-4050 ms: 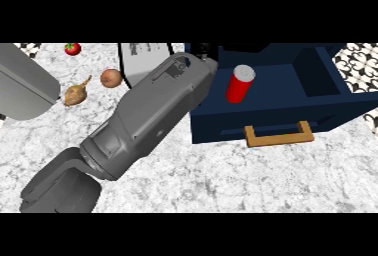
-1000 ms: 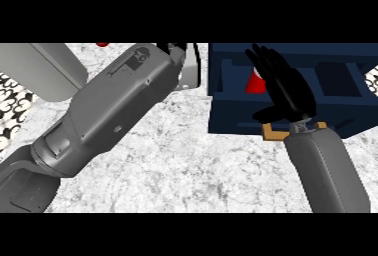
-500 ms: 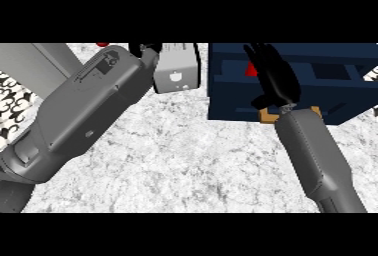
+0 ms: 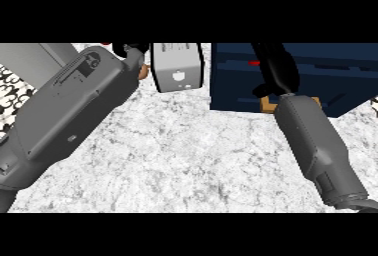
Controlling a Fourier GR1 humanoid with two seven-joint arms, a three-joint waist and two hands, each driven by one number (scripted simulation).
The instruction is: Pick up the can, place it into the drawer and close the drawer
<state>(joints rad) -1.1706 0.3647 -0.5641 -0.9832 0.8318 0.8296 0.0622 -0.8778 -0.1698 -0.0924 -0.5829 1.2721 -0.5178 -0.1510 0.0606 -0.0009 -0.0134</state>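
Observation:
The dark blue drawer [image 4: 332,75] stands out from the counter's back at the upper right, its wooden handle [image 4: 266,105] partly behind my right wrist. Only a thin red sliver of the can [image 4: 254,63] shows inside the drawer, just left of my right hand [image 4: 275,70]. That hand pushes the drawer's front shut from outside, fingers stretched towards the view's top edge, and the drawer's front and the cabinet hide most of the can. My left forearm [image 4: 74,110] fills the left side. Of my left hand [image 4: 133,49], only a small black part shows at the top edge.
A light grey boxy appliance [image 4: 177,67] stands just left of the drawer. An orange-brown bit of produce [image 4: 143,73] peeks out beside my left wrist. The marbled counter [image 4: 192,165] lies between my forearms, with a patterned wall strip [image 4: 7,87] at far left.
My right hand has pushed the drawer further shut, and less of the red can shows. The whole scene has barely shifted in the view; the grey appliance was already there.

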